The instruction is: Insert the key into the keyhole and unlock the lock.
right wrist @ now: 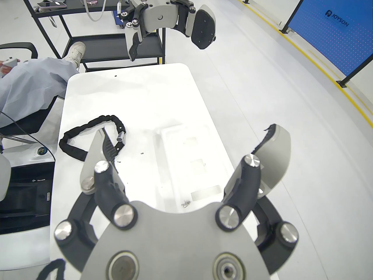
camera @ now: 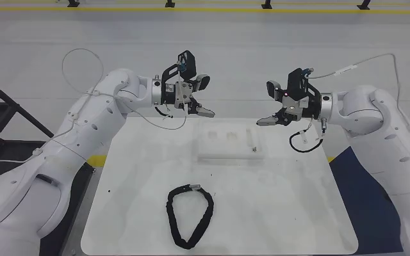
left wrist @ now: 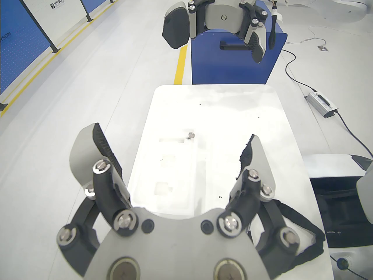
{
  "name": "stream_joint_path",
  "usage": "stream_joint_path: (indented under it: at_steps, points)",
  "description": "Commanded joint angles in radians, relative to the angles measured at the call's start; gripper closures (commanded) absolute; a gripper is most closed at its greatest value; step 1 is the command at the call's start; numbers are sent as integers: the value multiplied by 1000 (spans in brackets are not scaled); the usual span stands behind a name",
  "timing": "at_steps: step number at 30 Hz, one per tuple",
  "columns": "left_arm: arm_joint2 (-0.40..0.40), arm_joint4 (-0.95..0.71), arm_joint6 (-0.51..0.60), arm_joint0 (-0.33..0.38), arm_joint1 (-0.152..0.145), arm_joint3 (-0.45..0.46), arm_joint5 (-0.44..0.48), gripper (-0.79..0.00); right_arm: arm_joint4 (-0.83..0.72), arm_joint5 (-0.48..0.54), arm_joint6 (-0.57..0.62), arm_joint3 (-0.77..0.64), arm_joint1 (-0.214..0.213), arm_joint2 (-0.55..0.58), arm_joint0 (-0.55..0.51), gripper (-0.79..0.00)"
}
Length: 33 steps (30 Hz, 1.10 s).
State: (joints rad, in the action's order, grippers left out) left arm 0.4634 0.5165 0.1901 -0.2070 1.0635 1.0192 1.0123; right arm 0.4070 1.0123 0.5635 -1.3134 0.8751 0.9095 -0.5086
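A black fabric-covered chain lock (camera: 189,214) lies curled on the white table (camera: 295,211), toward its front; its metal end shows in the right wrist view (right wrist: 119,137). A small key (camera: 254,150) rests on the shallow white tray (camera: 221,153) at the back of the table, also seen as the key (left wrist: 191,134) and the key (right wrist: 185,204). My left gripper (camera: 205,96) hangs open above the table's back left edge, with nothing between its fingers (left wrist: 99,144). Facing it, my right gripper (camera: 269,104) hangs open over the back right, also holding nothing. Both are well above the tray (right wrist: 174,135).
A blue cabinet (left wrist: 233,59) stands past the table's right end, with a power adapter (left wrist: 322,104) and cables on the floor beside it. A black shelf cart (right wrist: 110,47) stands past the left end. Bare tabletop lies between the tray and the lock.
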Motion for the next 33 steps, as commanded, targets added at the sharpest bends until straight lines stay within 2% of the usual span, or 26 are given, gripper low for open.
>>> stream_joint_path:
  at_steps: [1, 14, 23, 33]
  points:
    - [0, 0, 0, 0, 0, 0, 0, -785, 0, 0, 0, 0, 0, 0, 0, -785]
    - [0, 0, 0, 0, 0, 0, 0, -785, 0, 0, 0, 0, 0, 0, 0, -784]
    - [0, 0, 0, 0, 0, 0, 0, -785, 7, -85, -17, 49, 1, -4, -57, -785]
    - [0, 0, 0, 0, 0, 0, 0, -785, -19, -171, -10, 158, 35, -68, -52, -785]
